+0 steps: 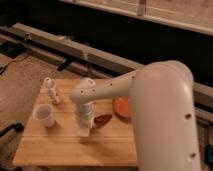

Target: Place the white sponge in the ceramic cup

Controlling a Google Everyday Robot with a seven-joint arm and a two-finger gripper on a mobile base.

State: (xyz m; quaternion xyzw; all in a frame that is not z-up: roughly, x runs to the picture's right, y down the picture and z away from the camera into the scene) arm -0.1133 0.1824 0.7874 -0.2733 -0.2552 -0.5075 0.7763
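Observation:
The ceramic cup [44, 115] stands upright on the left part of the wooden table [55, 147]. My gripper [84, 129] points straight down at the table's middle, to the right of the cup and apart from it. A pale off-white block, which looks like the white sponge [83, 133], sits at the gripper's lower end, touching or just above the wood. It is held.
A slim white bottle-shaped thing [51, 90] stands behind the cup. A dark red pan handle lies just right of the gripper. An orange round dish [122, 106] sits further right, partly behind my large white arm [160, 115].

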